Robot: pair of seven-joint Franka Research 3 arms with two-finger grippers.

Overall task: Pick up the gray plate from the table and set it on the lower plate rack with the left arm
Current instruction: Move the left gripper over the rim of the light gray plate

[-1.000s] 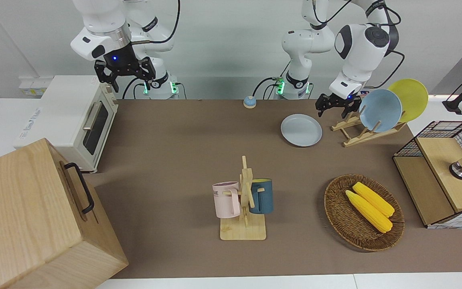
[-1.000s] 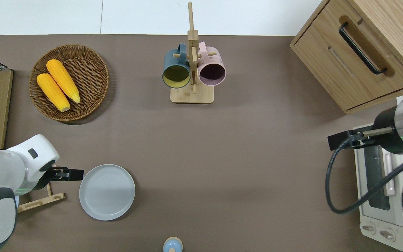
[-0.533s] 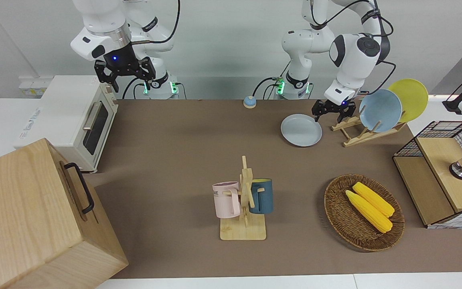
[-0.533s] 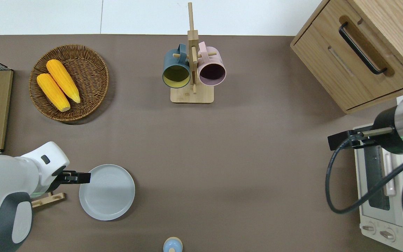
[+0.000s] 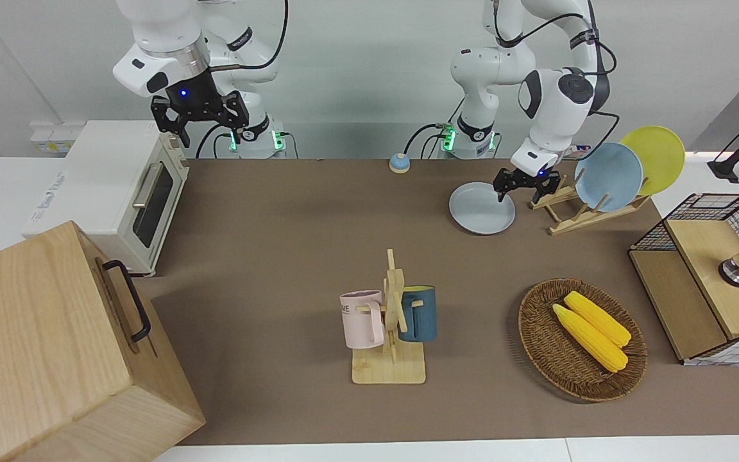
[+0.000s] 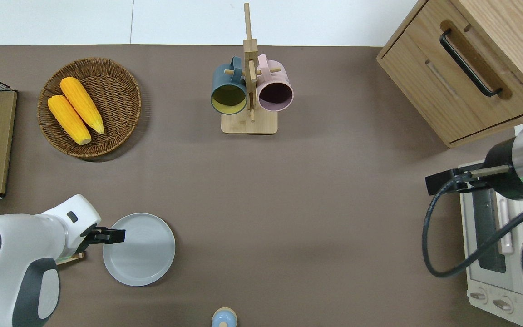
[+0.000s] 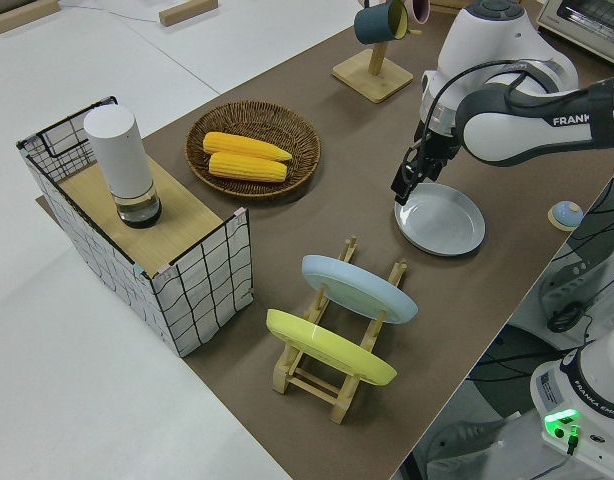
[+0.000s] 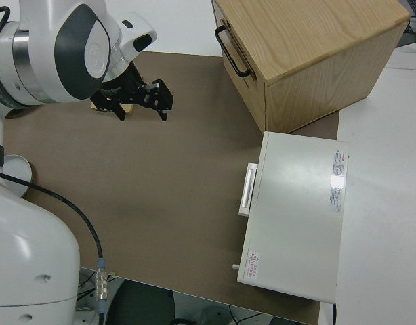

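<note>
My left claw [image 5: 523,186] hangs over the edge of the gray plate [image 6: 141,252] that faces the plate rack, at about nine o'clock on the plate in the overhead view. My fingers [image 7: 405,186] point down and are spread apart, with nothing between them; I hold nothing.

The gray plate lies flat on the brown table [image 6: 288,204], close to my base. At three o'clock from it in the front view stands the lower plate rack [image 5: 575,215], a light-wood frame of rails and pegs. A sky-blue plate [image 5: 608,176] and a yellow plate [image 5: 655,157] lean in its slots, the yellow one toward my end of the table. The gray plate and the rack lie just beside each other without touching.

Farther from the robots, at roughly eleven o'clock from the gray plate in the overhead view, sits a wicker basket [image 6: 120,77] with two ears of corn [image 6: 76,111] lying side by side in it. At about one o'clock in that view stands a wooden mug tree [image 6: 249,86] bearing a dark blue mug [image 6: 228,91] and a pink mug [image 6: 275,91]. A small blue-topped bell [image 5: 399,163] rests at the table's edge nearest the robots.

My right claw [image 5: 197,115] is parked, its fingers spread and empty.
</note>
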